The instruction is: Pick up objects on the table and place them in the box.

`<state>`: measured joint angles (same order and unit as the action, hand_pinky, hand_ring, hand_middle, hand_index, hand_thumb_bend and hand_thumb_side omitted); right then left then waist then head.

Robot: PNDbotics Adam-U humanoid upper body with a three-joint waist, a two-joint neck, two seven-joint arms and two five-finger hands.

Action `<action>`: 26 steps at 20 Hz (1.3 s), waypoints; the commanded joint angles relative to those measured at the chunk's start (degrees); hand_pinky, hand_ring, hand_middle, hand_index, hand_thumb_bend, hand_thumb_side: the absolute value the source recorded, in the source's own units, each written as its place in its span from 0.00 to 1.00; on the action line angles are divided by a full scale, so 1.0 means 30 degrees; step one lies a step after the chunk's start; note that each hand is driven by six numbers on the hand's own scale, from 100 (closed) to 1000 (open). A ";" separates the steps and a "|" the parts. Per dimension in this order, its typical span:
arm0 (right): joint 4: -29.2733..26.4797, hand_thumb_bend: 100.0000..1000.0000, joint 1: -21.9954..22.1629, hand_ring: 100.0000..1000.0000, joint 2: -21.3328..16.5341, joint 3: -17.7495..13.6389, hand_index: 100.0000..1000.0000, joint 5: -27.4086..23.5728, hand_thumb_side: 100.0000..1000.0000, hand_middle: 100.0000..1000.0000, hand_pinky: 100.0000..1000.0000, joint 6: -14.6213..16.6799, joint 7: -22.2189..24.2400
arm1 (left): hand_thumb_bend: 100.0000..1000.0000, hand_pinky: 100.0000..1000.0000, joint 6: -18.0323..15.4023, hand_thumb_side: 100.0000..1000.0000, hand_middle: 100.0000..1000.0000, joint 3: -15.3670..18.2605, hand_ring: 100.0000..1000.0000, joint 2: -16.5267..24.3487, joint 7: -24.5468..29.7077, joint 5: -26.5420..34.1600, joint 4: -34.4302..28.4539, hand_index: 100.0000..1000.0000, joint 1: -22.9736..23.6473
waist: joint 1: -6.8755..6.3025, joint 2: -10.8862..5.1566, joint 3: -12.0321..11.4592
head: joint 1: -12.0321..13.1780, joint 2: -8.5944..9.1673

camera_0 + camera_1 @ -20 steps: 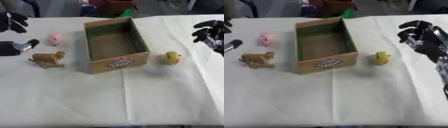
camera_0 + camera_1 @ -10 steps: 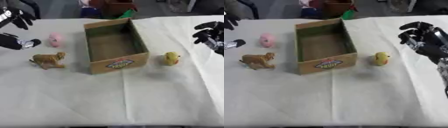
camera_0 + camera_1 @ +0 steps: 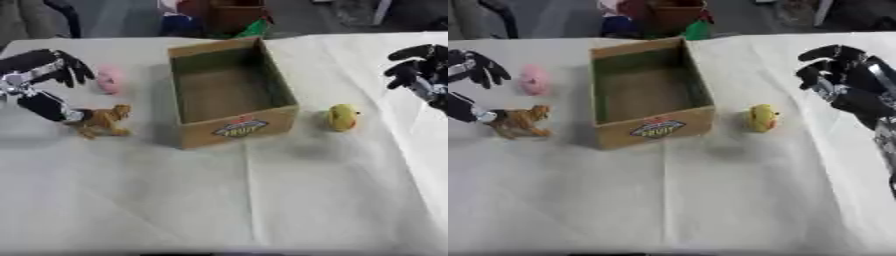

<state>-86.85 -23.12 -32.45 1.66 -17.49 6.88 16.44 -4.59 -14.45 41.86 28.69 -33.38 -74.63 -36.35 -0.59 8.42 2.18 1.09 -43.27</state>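
Reaching in left of the box (image 3: 229, 93), the left hand (image 3: 39, 82) hung spread and empty, thumb tip just beside the brown animal toy (image 3: 103, 120), long axis pointing boxward, while the right hand (image 3: 842, 80), open and empty, stood farther from the yellow toy (image 3: 761, 117)

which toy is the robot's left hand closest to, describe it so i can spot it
Start at the open cardboard box mid-table and look to its left. Two toys sit there: a pink one farther back and a brown animal figure nearer the front, right beside the left hand. Pick the brown four-legged one.
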 commanded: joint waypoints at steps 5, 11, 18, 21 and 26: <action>-0.0155 0.25 -0.0167 0.63 -0.0277 -0.0081 0.67 0.0100 0.23 0.67 0.54 0.0022 0.0096 | 0.44 0.66 -0.0527 0.11 0.58 -0.0140 0.58 -0.0433 -0.0162 -0.0799 0.1312 0.76 -0.0760 | 0.0015 -0.0296 0.0077 | 0.0043 0.0000; -0.0096 0.25 -0.0119 0.63 -0.0182 -0.0065 0.67 0.0121 0.23 0.67 0.53 -0.0023 0.0112 | 0.38 0.65 -0.0678 0.11 0.57 -0.0066 0.57 -0.1358 -0.1089 -0.1928 0.2500 0.75 -0.0961 | 0.0027 -0.0274 0.0178 | 0.0015 0.0029; -0.0044 0.24 -0.0113 0.63 -0.0136 -0.0084 0.67 0.0094 0.23 0.66 0.54 -0.0040 0.0139 | 0.11 0.58 -0.1152 0.10 0.37 -0.0114 0.41 -0.1856 -0.1707 -0.2930 0.3295 0.59 -0.1063 | 0.0032 -0.0267 0.0243 | 0.0031 0.0057; -0.0021 0.24 -0.0104 0.63 -0.0141 -0.0101 0.67 0.0086 0.23 0.66 0.54 -0.0044 0.0143 | 0.05 0.56 -0.1223 0.10 0.30 0.0022 0.36 -0.1700 -0.1550 -0.2525 0.2854 0.52 -0.0982 | 0.0020 -0.0270 0.0222 | -0.0010 0.0064; 0.0021 0.24 -0.0088 0.63 -0.0182 -0.0102 0.67 0.0098 0.23 0.66 0.54 -0.0048 0.0161 | 0.04 0.56 -0.1128 0.10 0.29 0.0384 0.35 -0.0849 -0.1020 -0.1363 0.0912 0.51 -0.1145 | -0.0044 -0.0313 0.0182 | -0.0033 0.0047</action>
<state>-86.45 -22.68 -31.91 1.79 -17.30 6.75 16.84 -8.00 -14.49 36.46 25.22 -38.39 -69.60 -38.46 -0.68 8.42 2.78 1.06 -43.28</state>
